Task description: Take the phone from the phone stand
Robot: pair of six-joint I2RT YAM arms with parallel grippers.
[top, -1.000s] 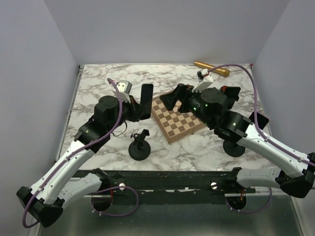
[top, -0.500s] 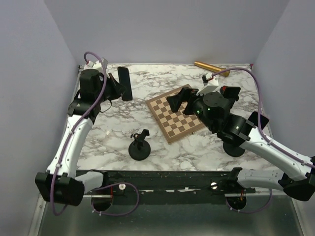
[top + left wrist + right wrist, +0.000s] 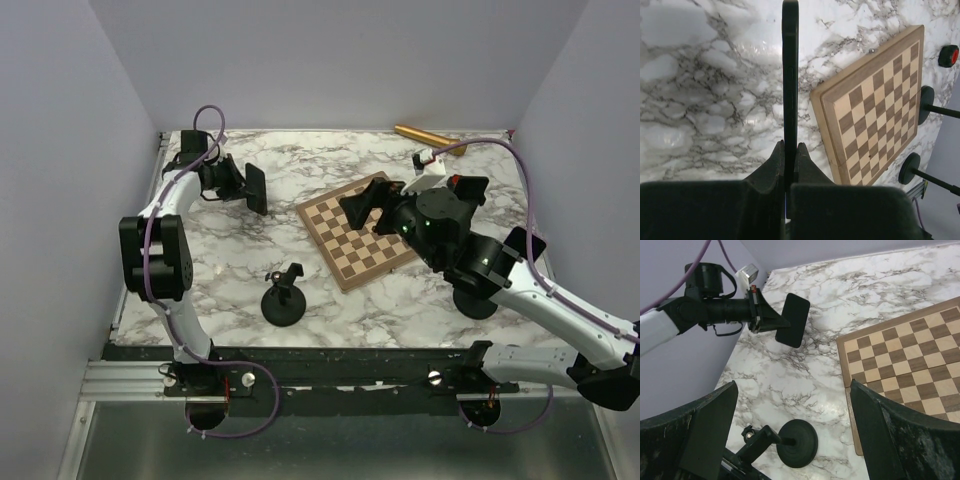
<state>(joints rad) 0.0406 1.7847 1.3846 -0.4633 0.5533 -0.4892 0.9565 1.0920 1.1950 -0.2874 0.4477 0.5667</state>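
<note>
The black phone (image 3: 256,189) is held edge-on in my left gripper (image 3: 243,186) above the marble table's far left part. In the left wrist view the phone (image 3: 790,75) sits clamped between the two fingers (image 3: 776,165). It also shows in the right wrist view (image 3: 793,320). The black phone stand (image 3: 284,296), a round base with an empty clamp, stands at the front middle, apart from the phone; it also shows in the right wrist view (image 3: 790,442). My right gripper (image 3: 370,203) hovers open and empty over the chessboard's far corner.
A wooden chessboard (image 3: 362,232) lies at the table's middle right. A gold cylinder (image 3: 428,137) lies at the back right. A second black round base (image 3: 478,298) stands under the right arm. Purple walls close in the sides and back.
My left arm has swung from the middle to the far left, carrying the phone away from the chessboard. The right gripper has shifted slightly right.
</note>
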